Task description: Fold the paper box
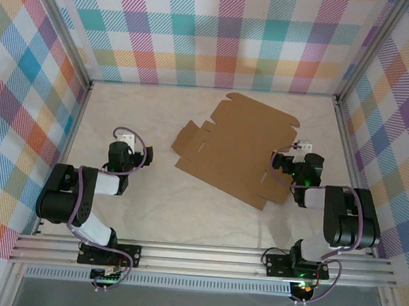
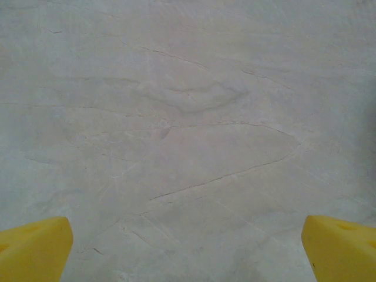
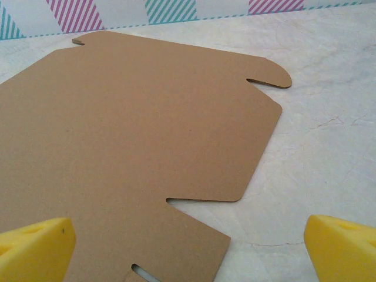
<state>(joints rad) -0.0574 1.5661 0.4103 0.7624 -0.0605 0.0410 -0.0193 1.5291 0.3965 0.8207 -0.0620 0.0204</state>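
While the paper box (image 1: 237, 147) lies flat and unfolded on the surface (image 1: 151, 205), the right pincer (image 3: 188, 249) hovers wide open at its right edge (one finger over cardboard, one over bare surface). The left pincer (image 2: 188, 249), equally open, hangs well apart.

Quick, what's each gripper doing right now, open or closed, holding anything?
Left gripper: open, holding nothing.
Right gripper: open, holding nothing, at the paper box edge.
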